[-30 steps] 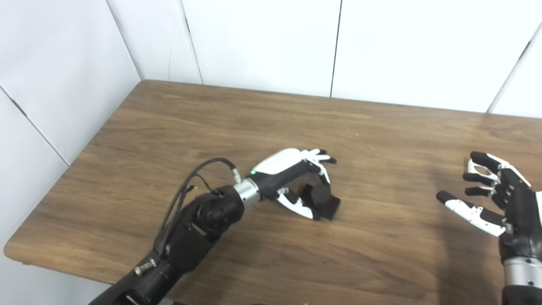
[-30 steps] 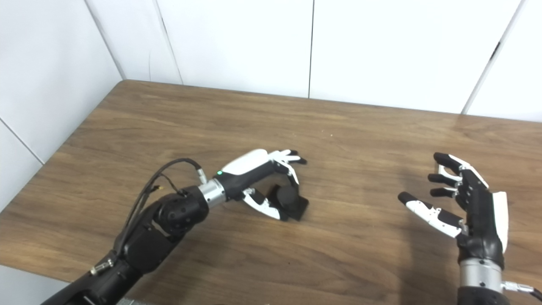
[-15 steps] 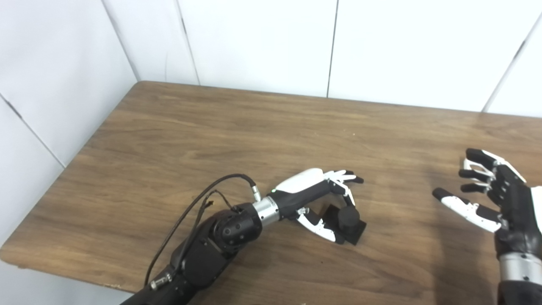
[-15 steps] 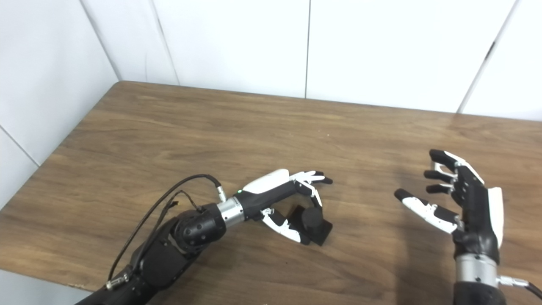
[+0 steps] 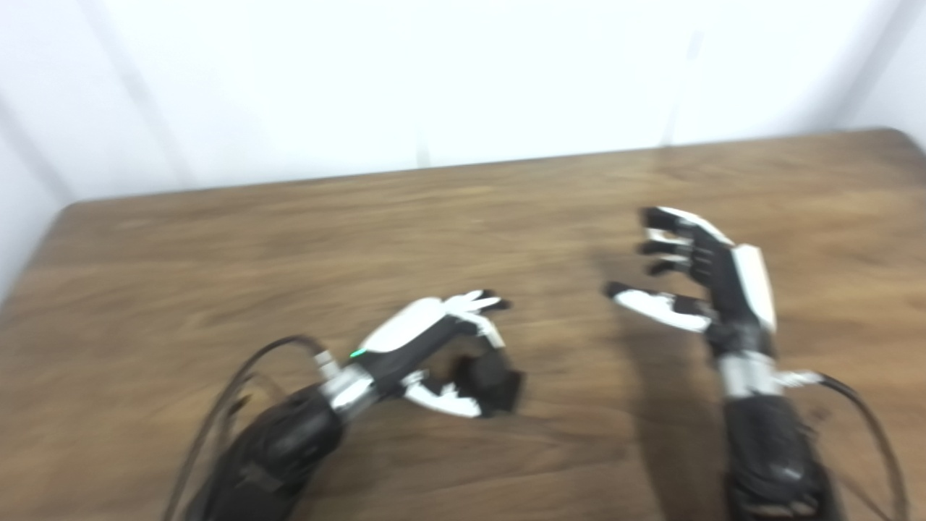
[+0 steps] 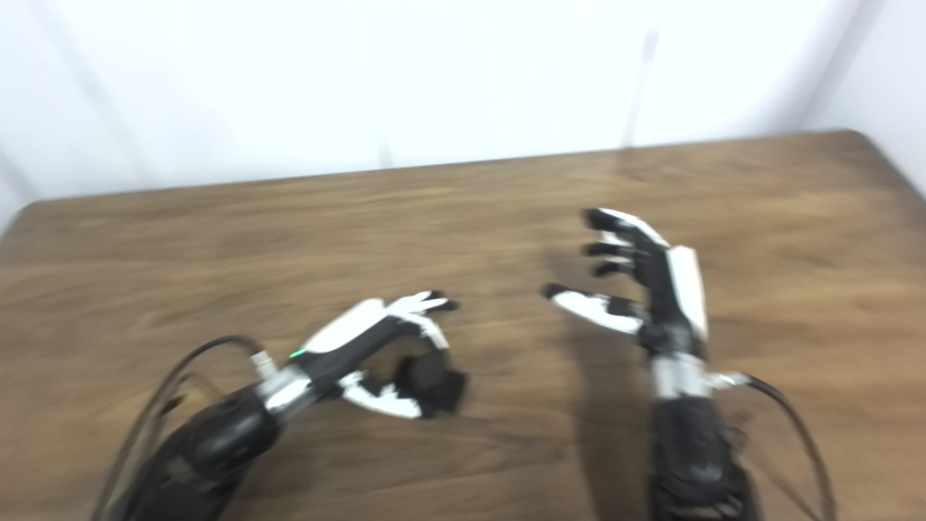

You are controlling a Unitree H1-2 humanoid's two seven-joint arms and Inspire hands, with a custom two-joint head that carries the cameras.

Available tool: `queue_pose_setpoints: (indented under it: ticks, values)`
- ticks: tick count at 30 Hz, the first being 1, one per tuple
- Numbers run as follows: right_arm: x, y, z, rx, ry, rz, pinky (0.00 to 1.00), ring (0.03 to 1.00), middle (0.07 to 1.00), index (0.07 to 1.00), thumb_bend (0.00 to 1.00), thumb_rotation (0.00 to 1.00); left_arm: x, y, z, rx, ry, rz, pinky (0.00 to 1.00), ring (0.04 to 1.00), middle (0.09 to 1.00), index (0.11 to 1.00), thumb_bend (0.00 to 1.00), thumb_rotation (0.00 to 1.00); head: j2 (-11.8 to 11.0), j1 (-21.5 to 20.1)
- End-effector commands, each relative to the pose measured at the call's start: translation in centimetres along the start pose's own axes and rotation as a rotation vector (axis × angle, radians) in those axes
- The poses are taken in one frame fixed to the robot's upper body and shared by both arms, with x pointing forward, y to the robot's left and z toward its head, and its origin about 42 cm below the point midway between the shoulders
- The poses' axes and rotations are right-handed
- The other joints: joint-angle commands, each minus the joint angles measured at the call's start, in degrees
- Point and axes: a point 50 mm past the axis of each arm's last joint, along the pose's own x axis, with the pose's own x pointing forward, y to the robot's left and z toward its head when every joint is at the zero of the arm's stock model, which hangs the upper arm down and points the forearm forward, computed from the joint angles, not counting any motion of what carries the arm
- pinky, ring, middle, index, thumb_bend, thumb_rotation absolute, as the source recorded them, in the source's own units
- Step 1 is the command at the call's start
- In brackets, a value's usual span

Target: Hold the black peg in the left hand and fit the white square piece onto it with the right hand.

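Both views are blurred by motion. The black peg (image 5: pixel 493 380), a short cylinder on a square black base, is held in my left hand. My left hand (image 5: pixel 434 351) curls around it, thumb under its near side and fingers over its top; whether it grips firmly I cannot tell. My right hand (image 5: pixel 694 271) hovers to the right of the peg with fingers spread and nothing in it. No white square piece shows in either view.
White wall panels (image 5: pixel 434 79) stand behind the table's far edge. The table's right far corner (image 5: pixel 897 137) and left far corner (image 5: pixel 72 210) are in view. Cables (image 5: pixel 239 376) trail from both forearms.
The camera has swung right, so the whole scene shifted left and blurred. The left hand stays curled around the peg. The right hand remains spread open.
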Motion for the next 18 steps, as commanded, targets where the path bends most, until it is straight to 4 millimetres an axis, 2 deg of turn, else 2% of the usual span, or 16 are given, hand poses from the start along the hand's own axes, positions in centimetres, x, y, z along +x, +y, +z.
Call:
queue_pose_setpoints:
  ticks: [1, 3, 4, 9, 14, 18]
  values:
    - [0.8, 0.8, 1.7, 0.004, -0.093, -0.017, 0.52, 0.649, 0.767, 0.749, 0.65, 0.16, -2.0, 0.1, -1.1, 0.033, 0.023, -0.06, 1.0, 1.0, 0.927, 0.491, 0.52, 0.07, -0.76, -2.84]
    - [0.9, 1.3, 2.0, -0.004, -0.097, -0.015, 0.53, 0.649, 0.766, 0.752, 0.65, 0.16, -2.4, 0.1, -1.3, 0.027, 0.02, -0.063, 1.0, 1.0, 0.924, 0.491, 0.52, 0.07, -2.0, -6.29]
    - [1.0, 1.5, 2.1, -0.007, -0.1, -0.013, 0.53, 0.653, 0.769, 0.753, 0.65, 0.16, -2.5, 0.0, -1.4, 0.025, 0.017, -0.063, 1.0, 1.0, 0.923, 0.491, 0.52, 0.07, -2.0, -6.29]
    - [1.4, 2.5, 2.3, -0.022, -0.118, -0.007, 0.5, 0.65, 0.769, 0.751, 0.65, 0.15, -3.1, -0.3, -2.1, 0.007, 0.01, -0.05, 0.98, 0.998, 0.917, 0.49, 0.52, 0.06, -4.29, -11.72]
    - [2.1, 2.9, 2.5, -0.036, -0.131, -0.003, 0.5, 0.646, 0.759, 0.744, 0.66, 0.12, -3.5, -0.1, -2.3, -0.004, 0.0, -0.037, 0.96, 0.993, 0.909, 0.49, 0.52, 0.06, -5.04, -13.23]
    - [3.1, 2.1, 3.0, -0.093, -0.159, -0.011, 0.52, 0.645, 0.745, 0.74, 0.65, 0.17, -3.5, 0.0, -2.3, -0.01, -0.005, -0.032, 0.97, 0.989, 0.907, 0.489, 0.52, 0.05, -4.98, -13.15]
